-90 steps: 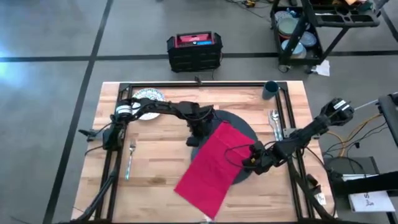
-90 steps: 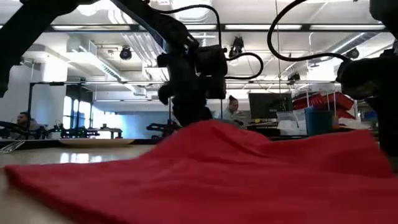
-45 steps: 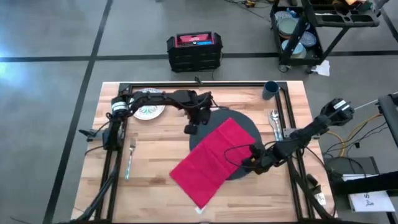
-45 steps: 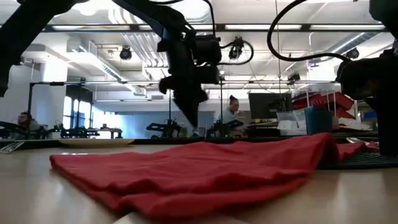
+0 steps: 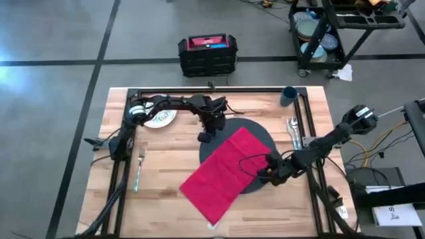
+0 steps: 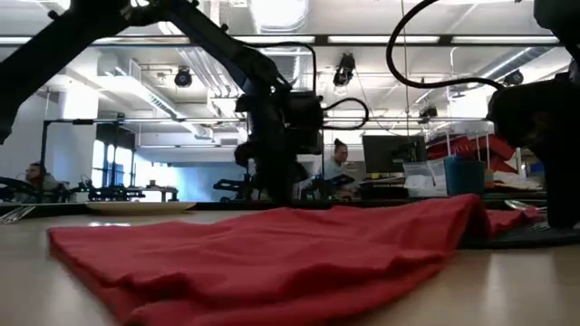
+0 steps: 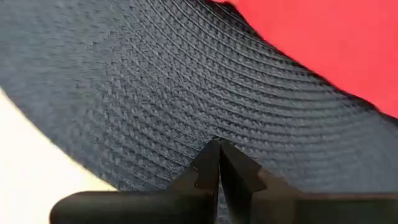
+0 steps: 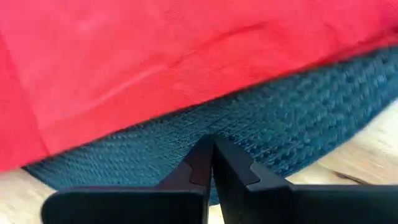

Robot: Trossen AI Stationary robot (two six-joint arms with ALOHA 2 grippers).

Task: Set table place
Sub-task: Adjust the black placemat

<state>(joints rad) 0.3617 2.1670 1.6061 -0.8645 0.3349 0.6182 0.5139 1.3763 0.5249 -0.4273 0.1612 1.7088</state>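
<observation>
In the middle of the high view, a round, dark grey woven mat (image 5: 255,136) lies on the light wooden plank table (image 5: 172,166), and a red cloth napkin (image 5: 222,174) is spread slantwise across it, its upper right part on the mat and its lower left part trailing onto bare wood.

The left gripper (image 5: 207,136) sits at the mat's upper left edge; in the left wrist view its fingers (image 7: 214,171) are pressed together over the weave with nothing between them. The right gripper (image 5: 265,174) sits at the mat's lower right edge, by the napkin's side; in the right wrist view its fingers (image 8: 208,165) also meet tip to tip, over the strip of mat showing below the red cloth.

The step in hand looks like laying out mat and napkin, with neither yet squared. The next move probably calls for straightening the napkin or moving it off the mat, then fetching the other pieces; the limp cloth may bunch if dragged.

These wait around the frame: a small white patterned plate (image 5: 159,117) at the upper left, a silver fork (image 5: 139,167) at the left, a dark blue cup (image 5: 289,95) at the upper right, and silver cutlery (image 5: 292,131) right of the mat. A black metal rail (image 5: 212,89) edges the tabletop.

Beyond it lie a grey floor, a black and red case (image 5: 207,53) above the table, and a cart of dishes (image 5: 325,33) at the upper right. The low view shows an office with a seated person (image 6: 337,163).
</observation>
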